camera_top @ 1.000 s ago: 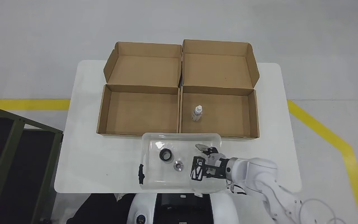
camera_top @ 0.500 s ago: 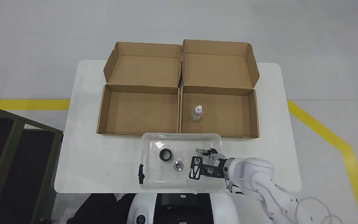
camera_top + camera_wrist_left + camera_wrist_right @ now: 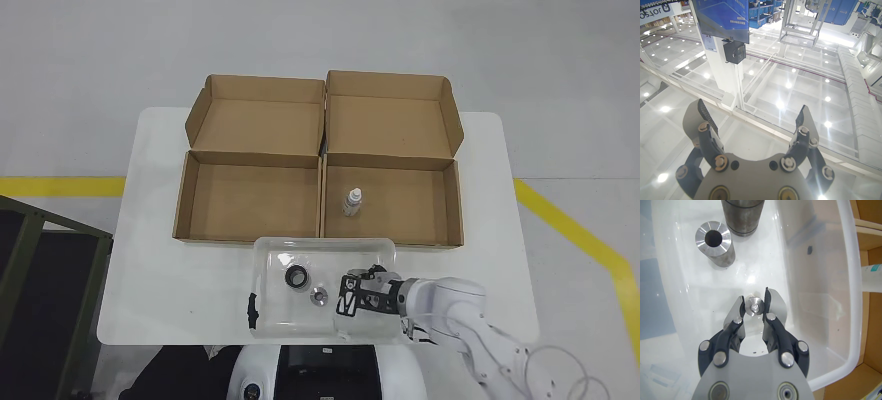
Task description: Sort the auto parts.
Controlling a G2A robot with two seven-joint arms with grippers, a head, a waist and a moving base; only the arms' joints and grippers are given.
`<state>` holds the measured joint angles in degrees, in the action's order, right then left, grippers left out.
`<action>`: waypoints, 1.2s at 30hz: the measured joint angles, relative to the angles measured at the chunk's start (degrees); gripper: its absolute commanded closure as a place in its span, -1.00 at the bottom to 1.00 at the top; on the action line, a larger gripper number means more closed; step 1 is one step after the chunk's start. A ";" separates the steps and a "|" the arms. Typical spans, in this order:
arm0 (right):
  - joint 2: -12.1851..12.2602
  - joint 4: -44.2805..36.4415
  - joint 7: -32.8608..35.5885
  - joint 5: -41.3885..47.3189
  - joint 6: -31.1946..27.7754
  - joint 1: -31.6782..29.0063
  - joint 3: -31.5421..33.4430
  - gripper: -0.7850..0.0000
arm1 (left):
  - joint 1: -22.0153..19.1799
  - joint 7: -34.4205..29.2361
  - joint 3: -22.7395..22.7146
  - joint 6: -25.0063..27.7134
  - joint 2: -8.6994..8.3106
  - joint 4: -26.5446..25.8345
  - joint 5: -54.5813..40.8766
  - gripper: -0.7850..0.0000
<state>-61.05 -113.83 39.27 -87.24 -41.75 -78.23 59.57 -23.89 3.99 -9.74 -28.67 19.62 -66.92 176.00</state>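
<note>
- Your right tool [image 3: 754, 294] is down inside the tub [image 3: 851, 313], jaws closed against both sides of a small round silver part [image 3: 754, 308].
- That part sits low in the tub, near its right end. You cannot tell whether it is off the floor yet.
- The tub stands at the middle of the counter's [image 3: 150, 280] near edge.
- Two more parts wait in it: a bored sleeve [image 3: 714, 247] and a darker cylinder [image 3: 743, 217], both well apart from the tool.
- Your left tool [image 3: 751, 106] has its jaws wide apart, holds nothing, and points up at the ceiling.
- Behind the tub, toward the counter's far edge, stand two open boxes side by side: the left box [image 3: 248, 200] and the right box [image 3: 405, 205], which holds a bottle [image 3: 352, 202].
- The step in hand looks like the pickup of this one part, with the grip already made.
- Next you likely need a straight lift clear of the tub's rim, then a carry to a box.
- The pictures do not tell you which box fits, so decide before you travel.
</note>
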 measured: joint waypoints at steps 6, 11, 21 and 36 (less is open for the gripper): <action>0.41 -1.85 -3.00 1.74 0.12 -1.52 2.13 1.00 | 0.00 0.00 0.00 0.00 0.00 0.00 0.00 -1.00; 0.98 -4.39 -7.49 4.52 -1.14 -3.48 5.30 1.00 | 0.00 0.00 0.00 0.00 0.00 0.00 0.00 -1.00; 1.83 -8.01 -17.91 15.74 -6.16 -4.55 11.67 1.00 | 0.00 0.00 0.00 0.00 0.00 0.00 0.00 -1.00; 2.48 -5.44 -32.49 34.53 -14.66 4.02 19.38 1.00 | 0.00 0.00 0.00 0.00 0.00 0.00 0.00 -1.00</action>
<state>-58.57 -119.27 6.78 -52.71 -56.41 -74.21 78.95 -23.89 3.99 -9.74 -28.67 19.62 -66.92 176.00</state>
